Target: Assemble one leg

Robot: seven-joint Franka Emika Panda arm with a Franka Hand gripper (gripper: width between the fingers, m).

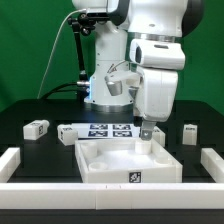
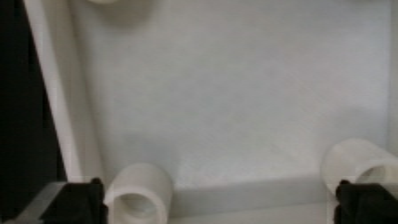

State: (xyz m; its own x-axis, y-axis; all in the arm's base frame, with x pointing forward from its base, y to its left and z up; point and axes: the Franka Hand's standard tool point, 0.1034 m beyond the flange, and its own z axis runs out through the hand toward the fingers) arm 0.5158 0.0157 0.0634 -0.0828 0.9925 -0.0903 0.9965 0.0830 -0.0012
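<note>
Room is tightest inside the tray (image 1: pixel 105 170), where your gripper (image 1: pixel 146 143) hangs low near the back wall, toward the exterior view's right. The wrist view shows its black fingertips (image 2: pixel 139 192) spread wide with only the tray between them, so the tool is released and grasps nothing. In that view one raised tray wall (image 2: pixel 50 100) runs close past one fingertip.

Around the tray you have bare black table (image 1: pixel 40 150) on both sides, fenced by white rails (image 1: pixel 12 160) at the outer edges. The marker board (image 1: pixel 100 130) lies flat just behind the tray's back edge, on the exterior view's left of the gripper.

The tray is matte white plastic, square and shallow, with a low rim and a black-and-white tag on its front wall.

The leg (image 1: pixel 37 128) is a small white square-section post. It lies on its side on the table, well apart from the tray, beyond the marker board's end on the exterior view's left. Its long axis runs slantwise, away from the camera and to the exterior view's right, with its tagged side toward the camera. A second leg (image 1: pixel 189 130) lies on the table at the exterior view's right, clear of the tray. It is too small for you to read its axis.
</note>
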